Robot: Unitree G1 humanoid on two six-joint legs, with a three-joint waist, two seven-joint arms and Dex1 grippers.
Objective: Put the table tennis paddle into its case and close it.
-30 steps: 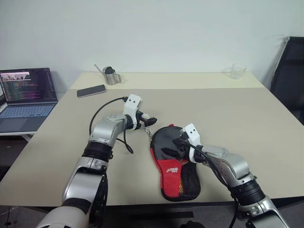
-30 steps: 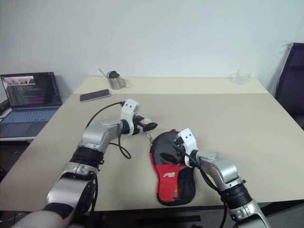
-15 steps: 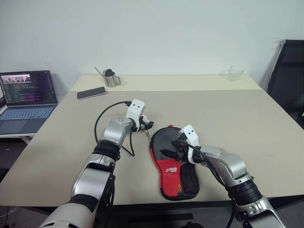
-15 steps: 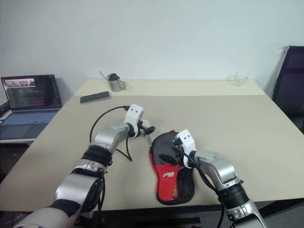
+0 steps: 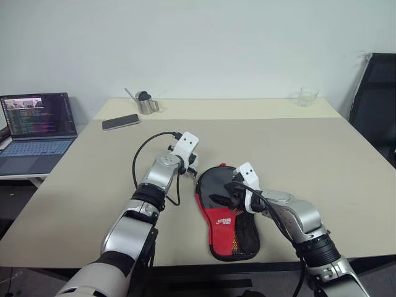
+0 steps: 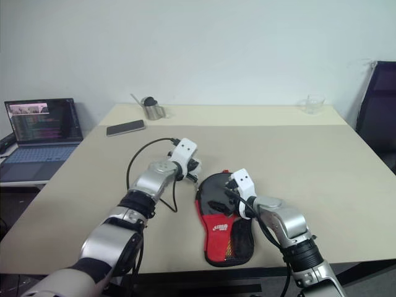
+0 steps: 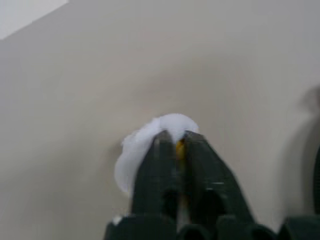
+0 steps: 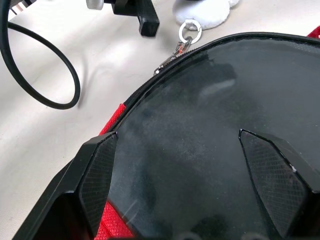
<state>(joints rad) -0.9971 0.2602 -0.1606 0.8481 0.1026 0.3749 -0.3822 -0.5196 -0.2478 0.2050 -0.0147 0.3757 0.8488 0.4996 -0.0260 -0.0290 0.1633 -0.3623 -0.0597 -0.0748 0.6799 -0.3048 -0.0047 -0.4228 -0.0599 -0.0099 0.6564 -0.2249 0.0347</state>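
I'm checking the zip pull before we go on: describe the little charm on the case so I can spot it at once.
On the beige table, find the paddle-shaped case, grey-black on top, red below. At its far left edge a metal ring links the zip to the charm, pinched in the left gripper. It is the small, soft, white-and-yellow thing there, beside dark fabric and black fingers.

The case [image 5: 227, 210] lies flat on the worktop [image 5: 309, 154] close to its near edge, about midway along it, narrow end toward that edge. The left tool [image 5: 193, 168] sits just off the case's far left rim, closed on the small charm [image 7: 150, 145] there, while the right tool [image 5: 228, 193] rests over the case's wide far part. A phone [image 5: 120, 121] and a metal cup [image 5: 147, 103] lie toward the far left corner, a glass [image 5: 306, 96] near the far right corner, and a laptop [image 5: 34, 130] stands beyond the left edge.
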